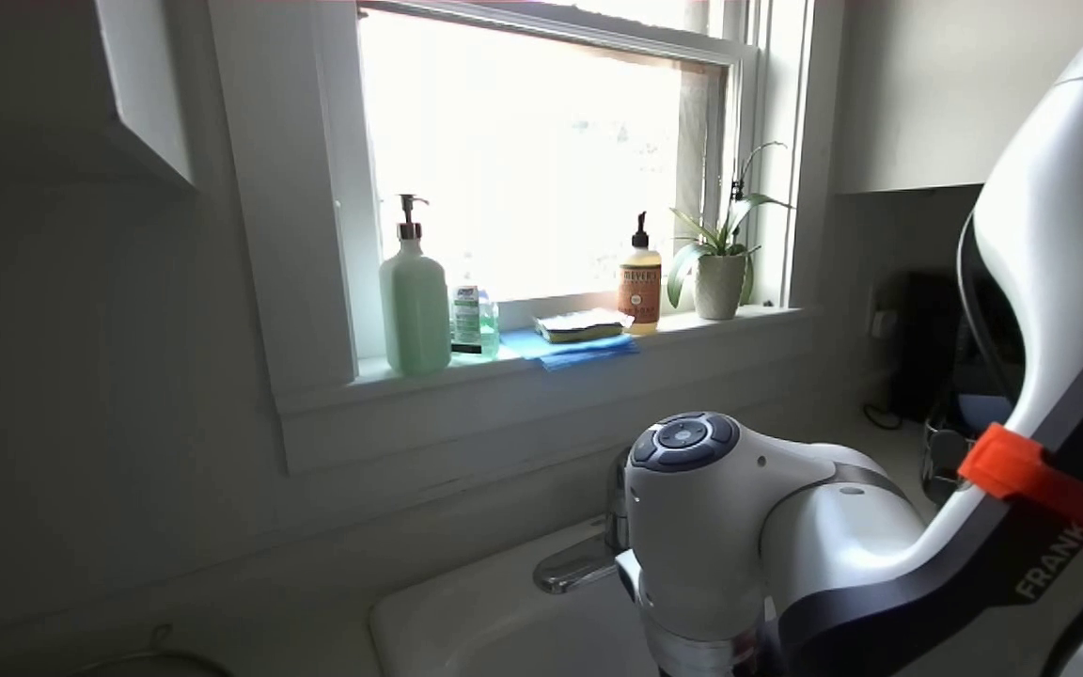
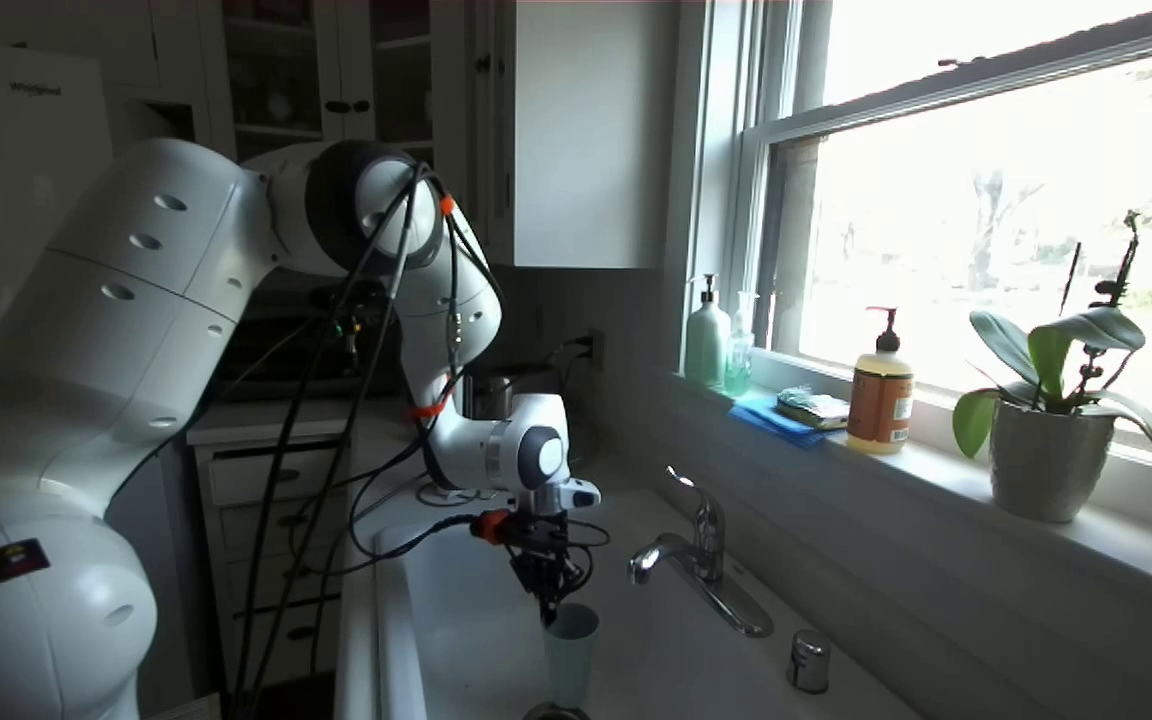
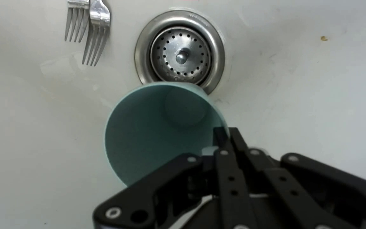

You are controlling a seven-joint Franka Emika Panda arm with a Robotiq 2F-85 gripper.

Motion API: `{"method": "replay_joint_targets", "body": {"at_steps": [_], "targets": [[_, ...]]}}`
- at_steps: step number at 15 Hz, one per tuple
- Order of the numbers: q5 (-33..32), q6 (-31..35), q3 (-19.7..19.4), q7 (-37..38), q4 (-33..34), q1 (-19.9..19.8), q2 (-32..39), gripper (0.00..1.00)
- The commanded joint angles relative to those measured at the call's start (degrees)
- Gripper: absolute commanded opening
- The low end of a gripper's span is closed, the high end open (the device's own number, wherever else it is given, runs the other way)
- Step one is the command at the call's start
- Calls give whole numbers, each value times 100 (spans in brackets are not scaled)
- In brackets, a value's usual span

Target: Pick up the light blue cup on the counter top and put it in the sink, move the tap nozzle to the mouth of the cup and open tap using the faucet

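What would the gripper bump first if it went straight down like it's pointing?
Likely the sink floor, with the light blue cup pinched in the gripper hitting first. The gap below the cup, if any, is unclear.

A smooth, matt light blue cup [image 3: 148, 127], apparently plastic, and a dull black gripper [image 3: 229, 135] offset polished metal — a mirror-bright chrome tap [image 2: 709, 540], a perforated strainer [image 3: 182, 54] and shiny forks [image 3: 99, 16]. The white sink [image 3: 281, 79] looks smooth but lightly smudged; the robot arm [image 2: 171, 330] carries a sleek, glossy white finish — the flowerpot [image 2: 1048, 465], a faintly textured one.
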Motion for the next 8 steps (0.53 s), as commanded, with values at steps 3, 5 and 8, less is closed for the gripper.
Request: {"method": "replay_joint_targets", "body": {"at_steps": [3, 5, 8], "targets": [[50, 195, 185, 262, -241, 0, -96, 1], [73, 382, 140, 562, -255, 50, -74, 1], [112, 636, 101, 882, -244, 92, -26, 1]]}}
